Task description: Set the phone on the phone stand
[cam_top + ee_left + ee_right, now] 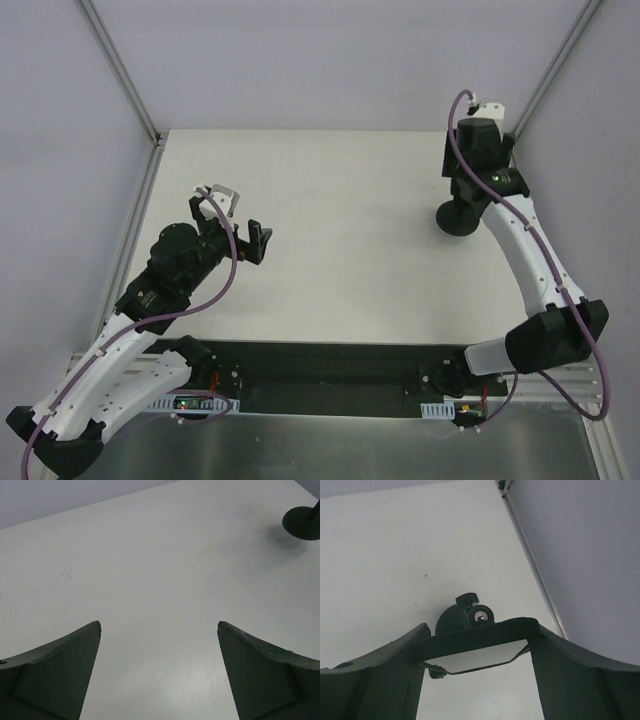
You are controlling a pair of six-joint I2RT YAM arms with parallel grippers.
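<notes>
right gripper [481, 631] gripped phone stand [466, 614] above table's [330, 290] 3 o'clock, ready to set it down | left gripper [159, 630] open, empty

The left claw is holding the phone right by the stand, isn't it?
Not quite. It is the right claw that is holding something, and it is the stand itself, not the phone. The right wrist view shows the stand's holder clamped between its fingers. The left claw is open, with nothing in it.
</notes>
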